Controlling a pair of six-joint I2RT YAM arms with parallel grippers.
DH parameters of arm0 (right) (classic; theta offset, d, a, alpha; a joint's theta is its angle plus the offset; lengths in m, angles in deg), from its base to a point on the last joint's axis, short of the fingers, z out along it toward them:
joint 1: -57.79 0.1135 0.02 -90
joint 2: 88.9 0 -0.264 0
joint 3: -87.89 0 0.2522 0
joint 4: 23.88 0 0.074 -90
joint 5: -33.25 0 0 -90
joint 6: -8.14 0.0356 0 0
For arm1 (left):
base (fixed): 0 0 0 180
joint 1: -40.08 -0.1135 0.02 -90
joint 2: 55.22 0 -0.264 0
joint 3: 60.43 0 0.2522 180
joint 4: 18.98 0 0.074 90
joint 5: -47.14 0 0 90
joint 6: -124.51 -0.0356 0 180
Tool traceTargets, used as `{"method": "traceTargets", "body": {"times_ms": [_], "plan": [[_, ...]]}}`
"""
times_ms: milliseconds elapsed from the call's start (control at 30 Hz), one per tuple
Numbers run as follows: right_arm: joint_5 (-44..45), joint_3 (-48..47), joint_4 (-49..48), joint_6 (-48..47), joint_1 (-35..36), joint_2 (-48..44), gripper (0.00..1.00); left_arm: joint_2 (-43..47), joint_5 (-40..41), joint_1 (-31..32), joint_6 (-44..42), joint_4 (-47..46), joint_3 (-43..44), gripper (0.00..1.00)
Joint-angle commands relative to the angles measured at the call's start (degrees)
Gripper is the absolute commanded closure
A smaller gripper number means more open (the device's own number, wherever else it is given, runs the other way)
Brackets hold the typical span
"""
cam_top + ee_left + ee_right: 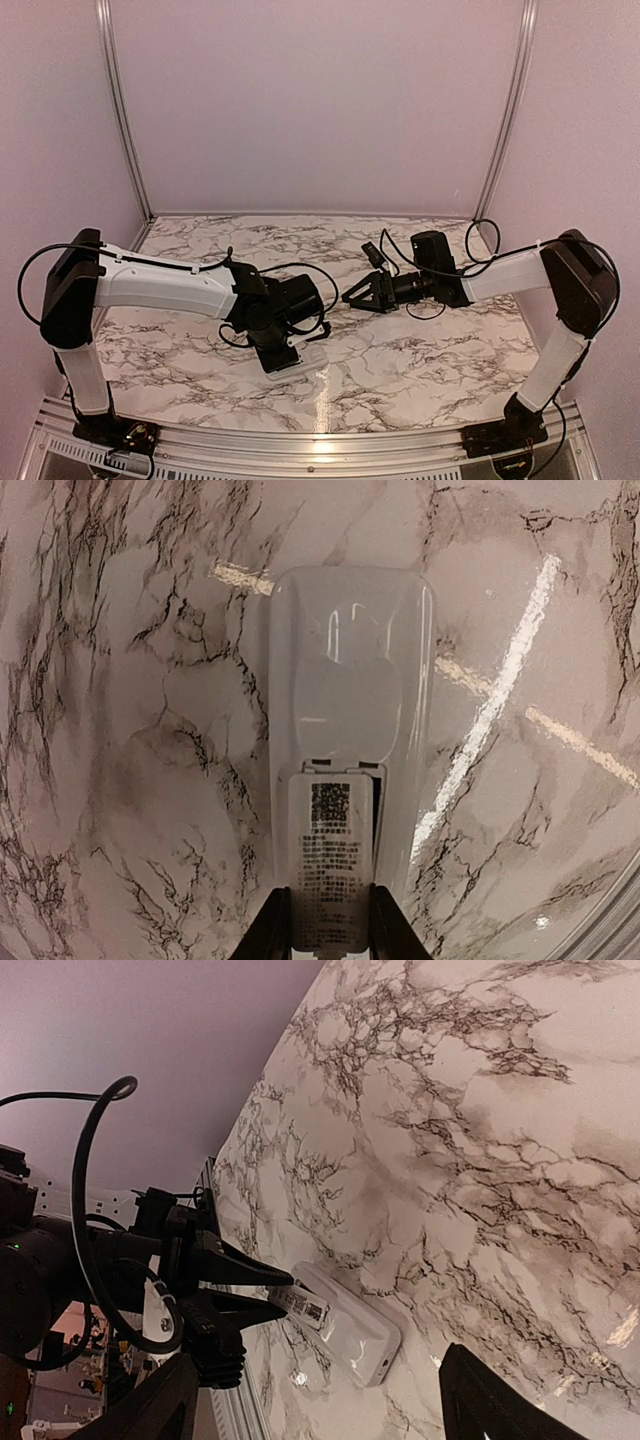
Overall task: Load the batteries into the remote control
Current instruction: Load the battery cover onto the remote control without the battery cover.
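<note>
The white remote control (345, 680) lies face down on the marble table (120, 730), long axis pointing away from my left wrist. My left gripper (330, 935) is shut on its labelled back cover (330, 860), one black finger on each long edge. In the right wrist view that cover (305, 1307) sits slightly raised from the remote control (350, 1335), with the left gripper (275, 1295) pinching it. From above, the remote control (305, 358) pokes out under the left gripper (285, 355). My right gripper (352, 295) hovers open to the right, nothing between its fingers (480, 1400). The batteries are out of view.
A metal rail (320, 440) runs along the table's near edge by the arm bases. Pale walls (320, 100) close off the back and sides. Black cables (300, 272) loop off both wrists above the table's middle.
</note>
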Motion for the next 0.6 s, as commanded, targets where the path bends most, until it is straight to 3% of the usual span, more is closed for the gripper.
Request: {"method": "traceTargets", "body": {"times_ms": [0,567], "plan": [[-0.73,0.16,-1.07,-0.05,-0.47,0.66,0.19,-1.26,0.41,-0.33,-0.47,0.7,1.5,0.76],[-1.0,0.11,-1.23,0.09,-0.5,0.85,0.18,-2.39,-0.22,-0.34,-0.95,0.62,1.84,0.76]]}}
